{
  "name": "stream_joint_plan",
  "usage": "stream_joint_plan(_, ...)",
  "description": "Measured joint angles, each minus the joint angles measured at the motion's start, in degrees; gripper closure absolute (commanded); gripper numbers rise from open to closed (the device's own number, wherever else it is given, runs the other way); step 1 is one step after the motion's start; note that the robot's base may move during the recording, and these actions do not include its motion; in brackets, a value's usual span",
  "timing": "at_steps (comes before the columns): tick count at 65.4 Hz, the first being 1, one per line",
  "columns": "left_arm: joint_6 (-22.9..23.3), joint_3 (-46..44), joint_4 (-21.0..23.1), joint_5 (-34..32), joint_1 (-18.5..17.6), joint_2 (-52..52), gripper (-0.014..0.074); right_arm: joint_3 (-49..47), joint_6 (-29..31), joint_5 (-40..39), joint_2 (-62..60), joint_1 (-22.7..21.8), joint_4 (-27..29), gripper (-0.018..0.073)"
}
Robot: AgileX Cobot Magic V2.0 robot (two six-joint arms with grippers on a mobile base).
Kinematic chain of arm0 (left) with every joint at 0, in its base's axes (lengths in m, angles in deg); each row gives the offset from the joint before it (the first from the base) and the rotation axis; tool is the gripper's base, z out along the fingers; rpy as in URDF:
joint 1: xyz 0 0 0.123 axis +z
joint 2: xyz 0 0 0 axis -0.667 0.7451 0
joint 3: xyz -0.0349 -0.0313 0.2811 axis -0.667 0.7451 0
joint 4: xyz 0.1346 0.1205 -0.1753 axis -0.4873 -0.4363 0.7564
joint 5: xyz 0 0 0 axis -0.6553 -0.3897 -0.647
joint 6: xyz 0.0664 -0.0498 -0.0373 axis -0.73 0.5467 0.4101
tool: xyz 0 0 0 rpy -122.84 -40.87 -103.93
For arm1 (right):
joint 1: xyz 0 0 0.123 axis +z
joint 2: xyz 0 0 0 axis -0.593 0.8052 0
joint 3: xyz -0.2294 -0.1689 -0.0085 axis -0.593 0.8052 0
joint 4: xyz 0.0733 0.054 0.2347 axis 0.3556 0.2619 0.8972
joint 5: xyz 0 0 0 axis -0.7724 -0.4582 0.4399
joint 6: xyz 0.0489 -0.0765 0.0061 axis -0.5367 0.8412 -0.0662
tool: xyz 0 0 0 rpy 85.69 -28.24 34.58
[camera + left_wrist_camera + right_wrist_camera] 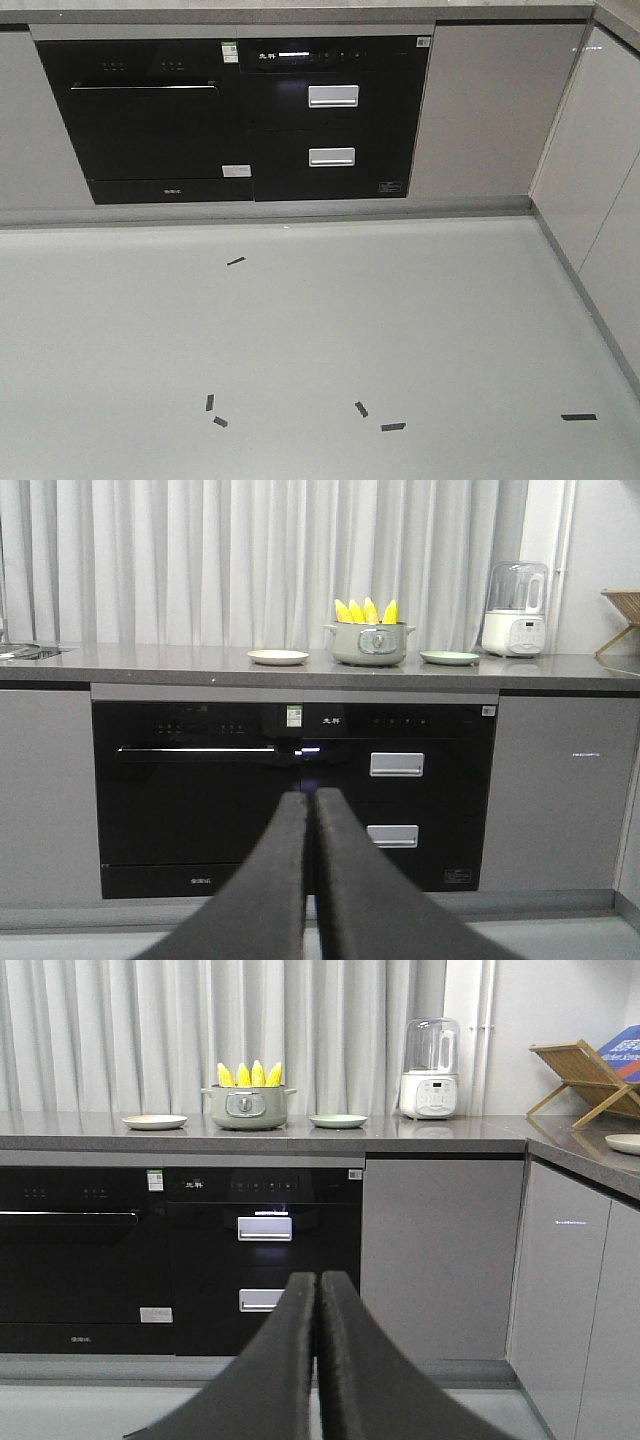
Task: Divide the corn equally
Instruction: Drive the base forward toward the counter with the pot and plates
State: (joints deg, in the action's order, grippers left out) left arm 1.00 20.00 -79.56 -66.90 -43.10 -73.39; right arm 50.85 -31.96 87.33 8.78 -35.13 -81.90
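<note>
**Exterior front-facing view.** The grey floor (320,340) carries several short black tape marks (393,427). Behind it stand a black oven (145,120) and a black unit with two drawer handles (332,96). No gripper and no corn appear in this view.

**Left wrist-mounted view.** The left gripper (311,800) points at the black appliances. Its two dark fingers (285,880) lie pressed together along their length, with nothing held between them. The corn (366,611) stands upright in a grey-green pot (368,645) on the countertop (150,660), with four yellow tips showing above the rim. A cream plate (278,657) sits left of the pot and a green plate (449,658) sits right of it; both are apart from the pot and bare. A white appliance (515,610) stands further right.

**Right wrist-mounted view.** The right gripper (317,1282) is likewise closed, finger against finger, holding nothing. The corn (250,1074) is in the pot (247,1108), between the cream plate (154,1121) and the green plate (338,1120). A wooden rack (585,1080) stands on the side counter.
</note>
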Motion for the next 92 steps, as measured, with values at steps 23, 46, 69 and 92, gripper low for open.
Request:
stream_joint_plan(23, 0.0, 0.0, 0.0, 0.0, 0.0, 0.0, 0.0603, 0.0, 0.0, 0.0, 0.0, 0.0, 0.0, 0.0569)
stream_joint_plan(46, 0.0, 0.0, 0.0, 0.0, 0.0, 0.0, 0.0603, 0.0, 0.0, 0.0, 0.0, 0.0, 0.0, 0.0569)
stream_joint_plan(69, 0.0, 0.0, 0.0, 0.0, 0.0, 0.0, 0.0603, 0.0, 0.0, 0.0, 0.0, 0.0, 0.0, 0.0569)
stream_joint_plan(92, 0.0, 0.0, 0.0, 0.0, 0.0, 0.0, 0.0603, 0.0, 0.0, 0.0, 0.0, 0.0, 0.0, 0.0569)
